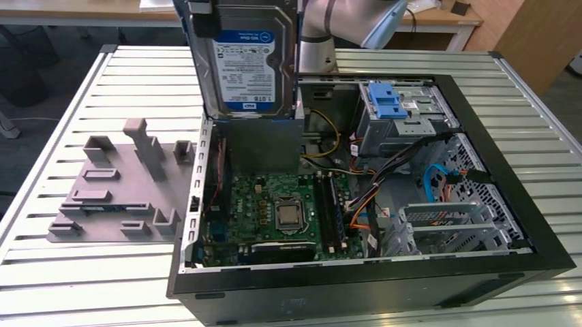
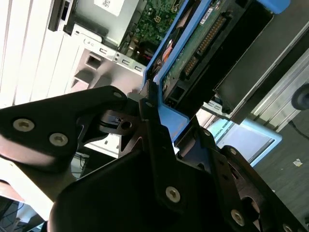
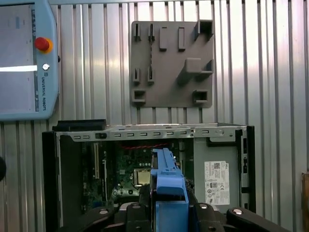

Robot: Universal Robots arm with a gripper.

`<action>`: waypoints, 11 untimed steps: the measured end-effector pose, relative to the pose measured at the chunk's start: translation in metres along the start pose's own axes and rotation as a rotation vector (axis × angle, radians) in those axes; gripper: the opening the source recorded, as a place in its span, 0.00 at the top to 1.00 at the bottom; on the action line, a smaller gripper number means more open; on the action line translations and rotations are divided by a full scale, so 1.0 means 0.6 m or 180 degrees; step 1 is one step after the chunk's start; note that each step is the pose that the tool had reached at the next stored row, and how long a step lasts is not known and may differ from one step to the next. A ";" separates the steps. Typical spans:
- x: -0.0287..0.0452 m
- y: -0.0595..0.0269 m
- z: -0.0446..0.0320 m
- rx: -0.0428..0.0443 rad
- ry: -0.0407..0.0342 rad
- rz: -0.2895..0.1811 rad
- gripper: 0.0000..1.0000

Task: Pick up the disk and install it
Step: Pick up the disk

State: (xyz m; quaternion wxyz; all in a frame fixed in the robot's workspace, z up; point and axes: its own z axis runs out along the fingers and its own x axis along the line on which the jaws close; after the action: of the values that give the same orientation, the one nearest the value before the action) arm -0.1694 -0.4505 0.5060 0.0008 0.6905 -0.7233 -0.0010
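Across the scene runs a slatted metal worktop (image 1: 109,272), and most of its right part in the exterior view is taken by an open black computer case (image 1: 364,279) lying with its inside facing up. On the exterior view's left, just beside the case, sits a flat grey fixture plate (image 1: 109,197) with raised blocks and pegs. Inside the case a green motherboard (image 1: 272,211) lies near the middle, and a grey metal box (image 1: 264,146) with a white sticker stands at the far left corner. The disk (image 1: 244,61) is upright above the motherboard, beside that box, its blue-and-white label turned toward the exterior camera, its blue frame running down both long edges; I cannot tell whether its lower edge touches the box. The pincer (image 2: 166,121) is closed narrowly onto the disk's upper end, and in the second wrist view its dark fingers (image 2: 147,108) press against the blue frame. A light-blue ribbed latch (image 1: 389,103) sits on the drive cage at the far right
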 end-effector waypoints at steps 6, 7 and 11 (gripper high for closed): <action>0.004 -0.037 0.002 0.0000 0.0000 0.0000 0.64; 0.005 -0.042 0.002 0.0000 0.0000 0.0000 0.64; 0.008 -0.063 0.003 0.0000 0.0000 0.0000 0.64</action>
State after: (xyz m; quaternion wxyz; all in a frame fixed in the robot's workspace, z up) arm -0.1322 -0.4571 0.5042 0.0008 0.6905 -0.7234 -0.0010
